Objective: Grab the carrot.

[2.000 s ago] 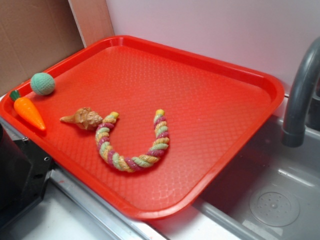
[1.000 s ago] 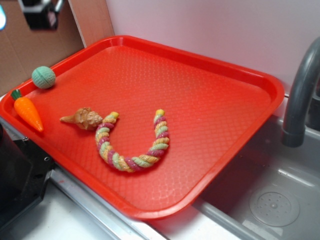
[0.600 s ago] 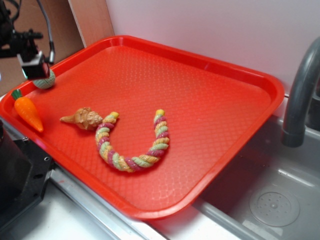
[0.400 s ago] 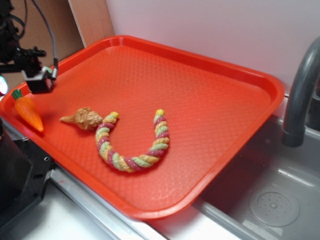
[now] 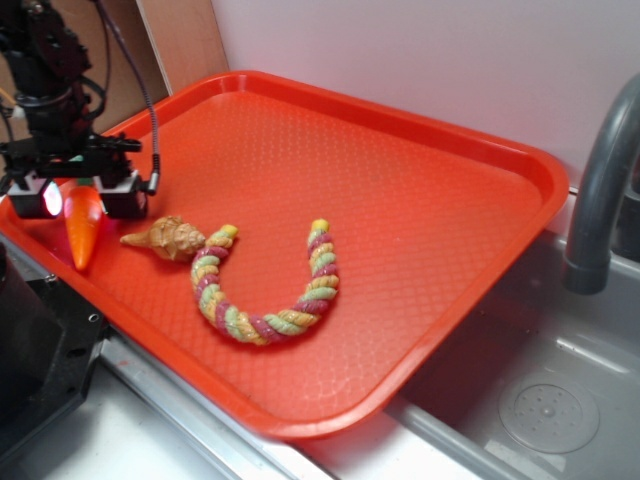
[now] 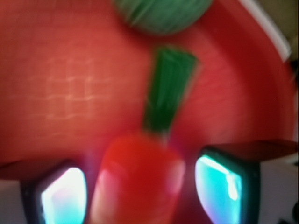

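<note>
Gripper [image 5: 82, 196] spread open astride carrot [image 5: 82, 222] at tray's [image 5: 420, 190] nine o'clock edge, gaps both sides, nothing gripped, green ball [image 6: 161, 14] at twelve o'clock of carrot in wrist view.

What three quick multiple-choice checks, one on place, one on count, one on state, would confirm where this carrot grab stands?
1. Where is the carrot?
A. between the fingers of the gripper
B. beside the faucet
C. inside the rope's curve

2. How many ends of the twisted rope show on the tray?
A. one
B. two
C. three

3. How do the fingers stand?
A. clamped flat together
B. apart, one each side of the carrot
C. out of sight

Answers: 1 A, the wrist view shows the carrot between both pads; 2 B, both tips show; 3 B, gaps remain beside the carrot.
</note>
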You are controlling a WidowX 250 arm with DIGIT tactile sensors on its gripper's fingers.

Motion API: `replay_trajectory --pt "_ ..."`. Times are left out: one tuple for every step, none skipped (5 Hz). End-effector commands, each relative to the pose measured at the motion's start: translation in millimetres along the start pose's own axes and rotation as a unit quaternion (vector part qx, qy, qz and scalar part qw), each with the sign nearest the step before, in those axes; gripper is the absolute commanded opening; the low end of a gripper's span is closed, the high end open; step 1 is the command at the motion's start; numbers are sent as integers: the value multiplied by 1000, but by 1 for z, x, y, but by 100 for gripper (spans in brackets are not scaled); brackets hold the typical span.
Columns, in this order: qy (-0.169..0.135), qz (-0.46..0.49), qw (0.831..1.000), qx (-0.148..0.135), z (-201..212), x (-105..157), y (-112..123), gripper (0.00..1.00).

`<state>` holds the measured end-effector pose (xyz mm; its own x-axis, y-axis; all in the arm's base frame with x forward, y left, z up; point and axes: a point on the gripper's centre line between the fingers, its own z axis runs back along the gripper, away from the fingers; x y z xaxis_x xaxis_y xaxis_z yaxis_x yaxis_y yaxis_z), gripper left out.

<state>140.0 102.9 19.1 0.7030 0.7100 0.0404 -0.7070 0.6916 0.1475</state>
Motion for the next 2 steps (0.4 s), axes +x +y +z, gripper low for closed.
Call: replay_trajectory --pt "3 -29 999 -34 6 -21 -10 0" --pt "-25 -150 986 -64 44 -20 -12 0"
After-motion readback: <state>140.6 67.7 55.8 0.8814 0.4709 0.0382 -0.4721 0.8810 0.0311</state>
